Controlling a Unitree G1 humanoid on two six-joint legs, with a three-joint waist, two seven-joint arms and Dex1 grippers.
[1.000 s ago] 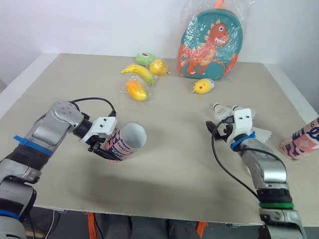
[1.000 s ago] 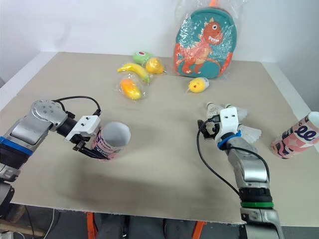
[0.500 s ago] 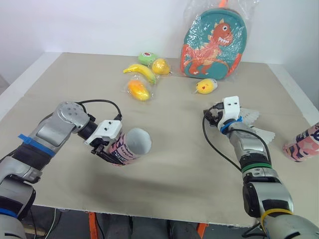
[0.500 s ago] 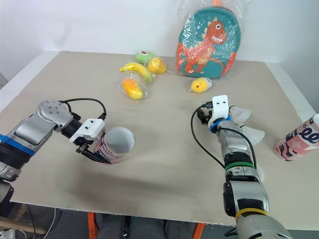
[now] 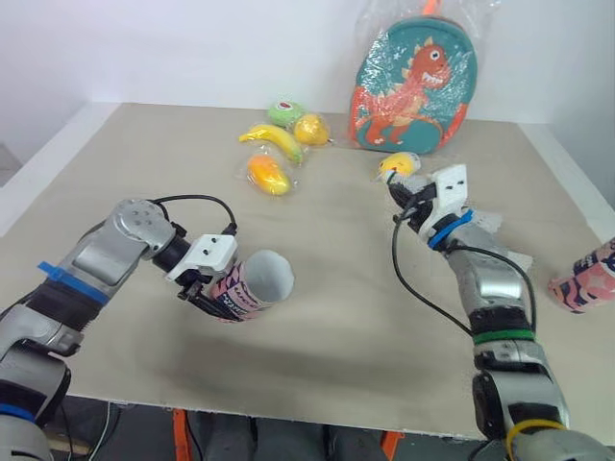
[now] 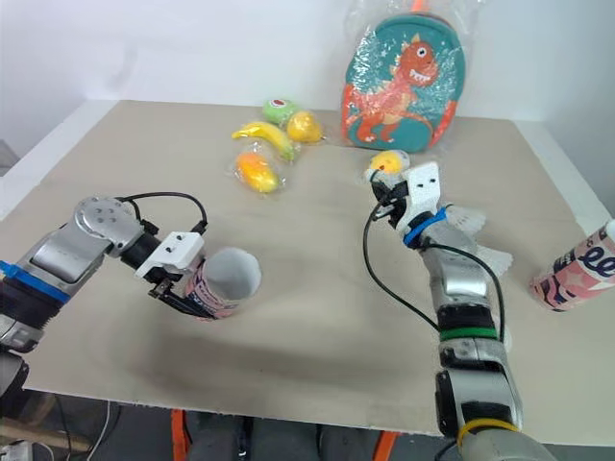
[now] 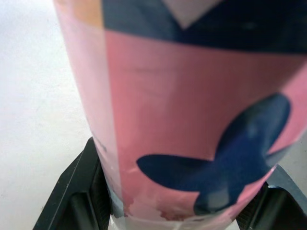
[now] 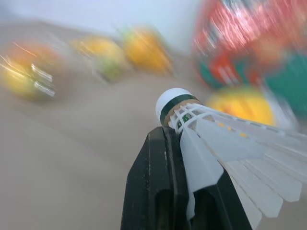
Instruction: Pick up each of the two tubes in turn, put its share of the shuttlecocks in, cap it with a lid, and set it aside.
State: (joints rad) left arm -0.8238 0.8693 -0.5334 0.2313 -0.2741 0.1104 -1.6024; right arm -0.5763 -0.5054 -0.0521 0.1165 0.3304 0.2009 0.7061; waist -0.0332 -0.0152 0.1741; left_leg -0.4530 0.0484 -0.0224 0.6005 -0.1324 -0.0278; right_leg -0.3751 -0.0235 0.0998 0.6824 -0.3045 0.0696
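Left end effector [image 5: 213, 291] clamped on pink tube [image 5: 254, 284] near its base, tube tilted just above surface [image 5: 336, 327]. Right end effector [image 5: 402, 200] pinches shuttlecock [image 8: 206, 136] at the feathers, raised. Judged featherlight and crushable; grip gently near the cork.

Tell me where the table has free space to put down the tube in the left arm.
Bare: the wide middle strip between the tube and the right arm, down to the near edge; also the far left corner, left of the banana. Crowded: the far side around the backpack, and the right side, with loose shuttlecocks and the second tube.
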